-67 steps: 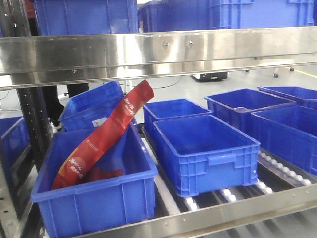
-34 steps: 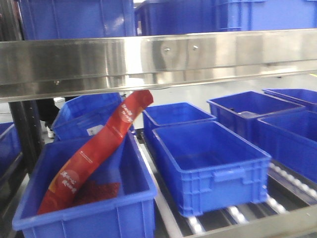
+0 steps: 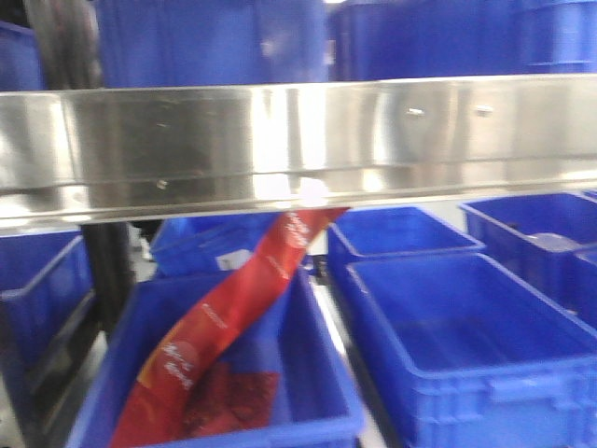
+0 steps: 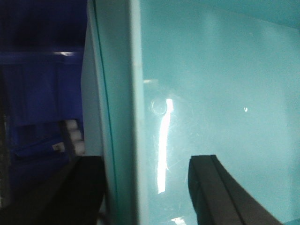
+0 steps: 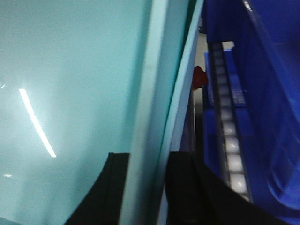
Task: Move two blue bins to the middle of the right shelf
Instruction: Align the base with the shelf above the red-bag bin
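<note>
A: Where does the pale bin wall [image 4: 197,84] sit?
B: Its rim runs between the left gripper [image 4: 140,187], whose fingers straddle it; the right gripper [image 5: 145,187] straddles a rim likewise.
A: And the blue bins [image 3: 466,345]?
B: On the shelf [image 3: 280,140] ahead, close together.

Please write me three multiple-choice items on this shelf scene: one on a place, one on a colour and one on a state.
1. Where is the red packet?
A. In the front-left bin
B. On the steel beam
C. In the front-right bin

2. What colour are the shelf bins?
A. Green
B. Blue
C. Grey

3. How does the packet sit?
A. Flat on the bin floor
B. Rolled up
C. Leaning, tilted

Answers: 1 A, the red packet stands inside the front-left bin. 2 B, the front-right bin and its neighbours are blue. 3 C, its top rises slantwise above the rim.
</note>
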Controlling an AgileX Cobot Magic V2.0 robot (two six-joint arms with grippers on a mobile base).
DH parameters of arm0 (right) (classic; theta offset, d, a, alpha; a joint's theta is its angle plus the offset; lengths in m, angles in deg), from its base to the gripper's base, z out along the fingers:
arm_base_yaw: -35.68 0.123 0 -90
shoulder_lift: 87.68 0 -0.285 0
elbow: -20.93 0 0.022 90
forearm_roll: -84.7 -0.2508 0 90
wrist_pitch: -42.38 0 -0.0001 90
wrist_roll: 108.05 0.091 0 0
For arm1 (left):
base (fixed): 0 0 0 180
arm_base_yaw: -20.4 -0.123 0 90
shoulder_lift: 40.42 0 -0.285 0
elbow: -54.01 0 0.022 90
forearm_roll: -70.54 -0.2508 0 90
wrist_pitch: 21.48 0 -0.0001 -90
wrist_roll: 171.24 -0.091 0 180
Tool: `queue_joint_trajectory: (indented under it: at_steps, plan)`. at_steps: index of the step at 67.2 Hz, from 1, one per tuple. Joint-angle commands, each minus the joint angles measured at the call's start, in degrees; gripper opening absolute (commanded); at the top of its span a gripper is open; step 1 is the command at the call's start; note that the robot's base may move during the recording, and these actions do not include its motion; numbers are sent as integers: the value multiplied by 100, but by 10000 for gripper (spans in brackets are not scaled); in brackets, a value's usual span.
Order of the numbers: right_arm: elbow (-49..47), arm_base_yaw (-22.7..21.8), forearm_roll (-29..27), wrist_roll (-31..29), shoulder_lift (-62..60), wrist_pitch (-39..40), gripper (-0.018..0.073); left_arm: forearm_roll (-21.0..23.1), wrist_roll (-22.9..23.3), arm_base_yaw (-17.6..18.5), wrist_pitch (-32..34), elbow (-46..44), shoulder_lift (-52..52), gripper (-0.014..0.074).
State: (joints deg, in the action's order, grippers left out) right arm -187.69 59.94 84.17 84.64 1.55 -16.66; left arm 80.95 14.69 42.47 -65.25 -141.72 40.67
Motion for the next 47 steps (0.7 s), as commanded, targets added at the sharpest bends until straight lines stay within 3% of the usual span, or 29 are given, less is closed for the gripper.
queue_joint_trajectory:
  at_steps: [1,47]
  plan:
    - [-89,-74,435,-75,-85,429,-158,-74,-232,-18,330,-99,-138,-111]
    - [-89,-74,435,-75,-85,429,-158,-74,-232,-18,330,-99,-138,-111]
